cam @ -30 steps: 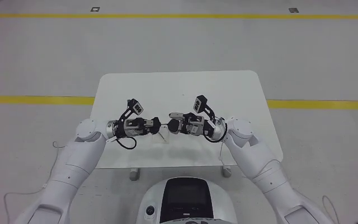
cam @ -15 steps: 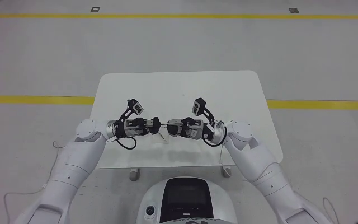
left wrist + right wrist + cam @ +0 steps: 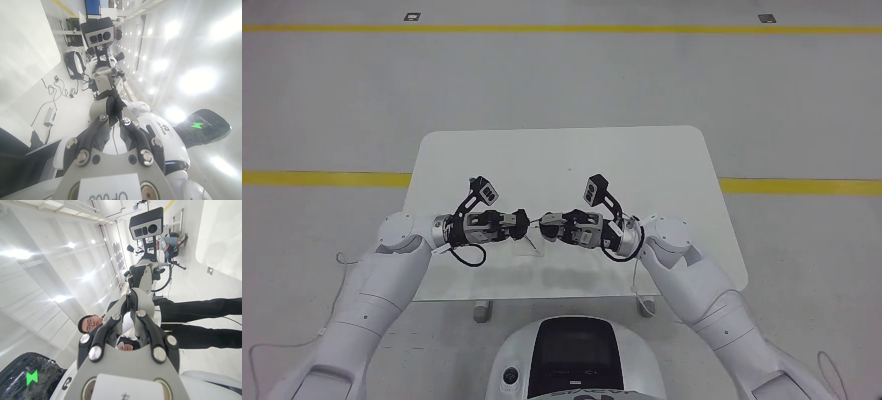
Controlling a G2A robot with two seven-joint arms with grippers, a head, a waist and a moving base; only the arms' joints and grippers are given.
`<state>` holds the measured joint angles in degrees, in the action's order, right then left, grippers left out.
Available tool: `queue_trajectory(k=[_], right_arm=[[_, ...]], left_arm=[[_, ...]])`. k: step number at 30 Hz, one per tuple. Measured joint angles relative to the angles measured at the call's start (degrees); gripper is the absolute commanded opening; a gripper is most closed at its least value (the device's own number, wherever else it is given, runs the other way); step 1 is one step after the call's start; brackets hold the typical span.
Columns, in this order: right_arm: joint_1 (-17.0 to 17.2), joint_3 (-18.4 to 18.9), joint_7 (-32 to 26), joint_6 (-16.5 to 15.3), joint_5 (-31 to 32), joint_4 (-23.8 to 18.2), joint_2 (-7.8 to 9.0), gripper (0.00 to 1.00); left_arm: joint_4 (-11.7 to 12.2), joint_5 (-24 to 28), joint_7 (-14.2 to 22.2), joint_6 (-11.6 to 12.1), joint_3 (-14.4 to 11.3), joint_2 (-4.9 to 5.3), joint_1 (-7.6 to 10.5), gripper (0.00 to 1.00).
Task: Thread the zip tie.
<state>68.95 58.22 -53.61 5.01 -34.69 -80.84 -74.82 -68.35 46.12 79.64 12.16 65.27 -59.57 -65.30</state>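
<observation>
**Two grippers tip to tip on a thin zip tie**

Our left gripper has its fingers pressed together on something thin and dark, which we take for one end of the zip tie. Straight ahead of it, almost tip to tip, the right gripper faces back. Its fingers are likewise closed, with what we judge to be the tie's other end between them. The tie is the short dark span between the two sets of fingertips, held in the air with the white table below both grippers. We cannot tell which end carries the head.

We expect the tie to weigh almost nothing and to be springy rather than limp, so the strap will bow and flick sideways if pushed end-on. Its smooth plastic will likely slide through a loose pinch. We would hold the strap close behind its tip, leaving little free length to wobble. We would grip the head by its flat sides, keeping the slot unblocked. A firm pinch should not hurt it, though a sharp kink might.
</observation>
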Motion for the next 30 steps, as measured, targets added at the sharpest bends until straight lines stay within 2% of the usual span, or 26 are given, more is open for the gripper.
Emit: queue_trajectory(k=[12,15,17,24,25,26,27,28,30], right_arm=[[-0.41,-0.36,0.49,-0.36,-0.49,0.74,0.05,0.09],[-0.58,-0.46,0.42,-0.22,-0.49,0.86,0.08,0.06],[-0.71,-0.54,0.38,-0.07,-0.44,0.95,0.1,0.0],[-1.0,-0.66,0.33,0.17,-0.14,1.12,0.22,0.0],[-1.01,-0.62,0.33,0.16,-0.11,1.14,0.24,0.0],[-1.01,-0.56,0.35,0.13,-0.12,1.15,0.26,0.0],[-0.97,-0.46,0.44,0.06,-0.2,1.15,0.3,0.0],[-0.9,-0.38,0.56,0.0,-0.34,1.15,0.31,0.0],[-0.72,-0.16,0.99,-0.11,-0.71,1.21,0.35,0.0]], left_arm=[[0.0,0.0,0.0,0.0,0.0,0.0,0.0,0.0],[0.0,0.0,0.0,0.0,0.0,0.0,0.0,0.0],[0.0,0.0,0.0,0.0,0.0,0.0,0.0,0.0],[0.0,0.0,0.0,0.0,0.0,0.0,0.0,0.0],[0.0,0.0,0.0,0.0,0.0,0.0,0.0,0.13],[0.0,0.0,0.0,0.0,0.0,0.0,0.0,0.36],[0.0,0.0,0.0,0.0,0.0,0.0,0.0,0.78],[0.0,0.0,0.0,0.0,0.0,0.0,0.0,0.96],[0.0,0.0,0.0,0.0,0.0,0.0,0.0,1.0]])
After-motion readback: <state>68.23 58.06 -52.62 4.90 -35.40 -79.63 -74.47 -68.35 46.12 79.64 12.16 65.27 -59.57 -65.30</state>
